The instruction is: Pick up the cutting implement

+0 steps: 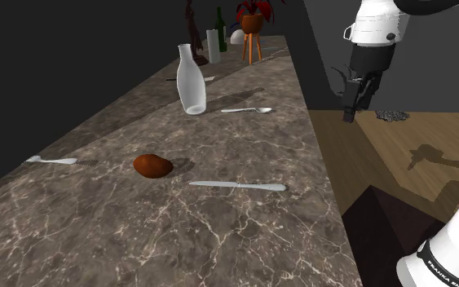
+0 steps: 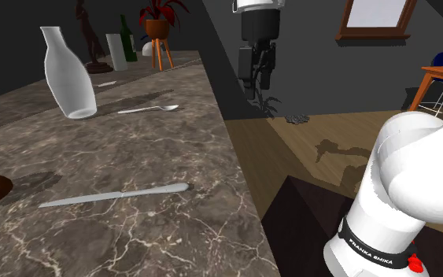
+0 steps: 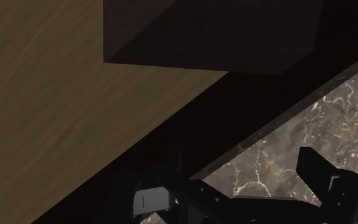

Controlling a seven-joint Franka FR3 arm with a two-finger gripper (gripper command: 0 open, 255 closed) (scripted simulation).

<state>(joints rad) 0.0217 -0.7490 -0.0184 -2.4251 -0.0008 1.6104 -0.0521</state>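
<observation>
- The marble counter (image 1: 244, 236) worries me most: the knife lies flat on it, so if I descend too deep the fingertips strike stone, and if too shallow they close on air
- My gripper (image 1: 355, 110) hangs beyond the counter's edge over the wood floor, well apart from the knife. Its fingers look spread with nothing between them, though the wrist view is dim, so I say that loosely. A low sweep across could clip the edge
- The knife (image 1: 237, 185) lies near the counter's front edge; being thin, it may skid or pivot out of a pinch
- The brown lump (image 1: 152, 165) near one end could get nudged
- The spoon (image 1: 248, 109) looks alike, so I could grab the wrong piece
</observation>
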